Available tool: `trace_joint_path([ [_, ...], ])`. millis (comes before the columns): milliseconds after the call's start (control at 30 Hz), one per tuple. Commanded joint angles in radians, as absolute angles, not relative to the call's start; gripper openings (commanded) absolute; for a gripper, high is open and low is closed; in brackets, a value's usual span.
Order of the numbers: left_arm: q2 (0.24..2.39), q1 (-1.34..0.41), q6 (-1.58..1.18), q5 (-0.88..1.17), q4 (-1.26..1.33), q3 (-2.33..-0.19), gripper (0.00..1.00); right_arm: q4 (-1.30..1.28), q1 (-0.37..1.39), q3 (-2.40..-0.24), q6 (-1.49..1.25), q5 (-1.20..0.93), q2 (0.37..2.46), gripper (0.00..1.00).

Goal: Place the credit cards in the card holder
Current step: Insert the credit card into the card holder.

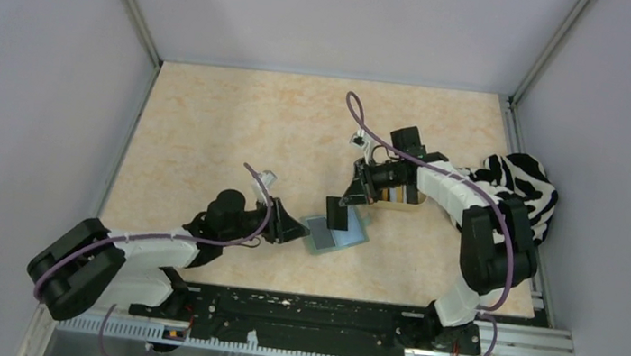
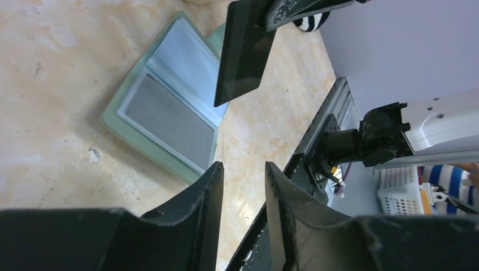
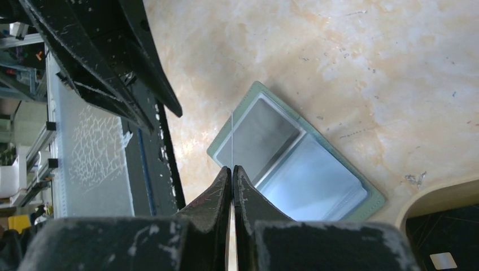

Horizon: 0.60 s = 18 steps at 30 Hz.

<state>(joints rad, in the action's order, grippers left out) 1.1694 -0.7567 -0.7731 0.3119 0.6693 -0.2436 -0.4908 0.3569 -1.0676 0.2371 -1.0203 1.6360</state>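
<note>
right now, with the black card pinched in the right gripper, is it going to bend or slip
Probably stiff: the black card sticks out straight from the right gripper, no visible bend. Likely very light, since edge-on it is only a hairline. Its glossy face might slip, as only one end is pinched.

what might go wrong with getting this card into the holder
The black card hangs over the open card holder, pinched by one edge in the right hand; pushed against a pocket it may twist or slip. The left hand is open and off the holder, so the holder may slide.
</note>
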Motion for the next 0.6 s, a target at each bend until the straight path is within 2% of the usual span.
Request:
trace_joint_path([
  [0,1.256,-0.758,-0.854,0.380,0.844,-0.248,0.37,-0.445,0.353,-1.072,0.206,-0.979,1.659,0.00],
  [200,1.326,-0.782,-0.877,0.329,0.838,-0.261,0.29,-0.431,0.327,-1.072,0.139,-0.989,1.671,0.00],
  [333,1.242,-0.808,-0.841,0.223,0.747,-0.237,0.31,-0.467,0.320,-1.055,0.149,-0.980,1.661,0.00],
  [567,1.109,-0.810,-0.832,0.142,0.732,-0.151,0.37,-0.236,0.316,-0.886,0.014,-0.922,1.552,0.00],
])
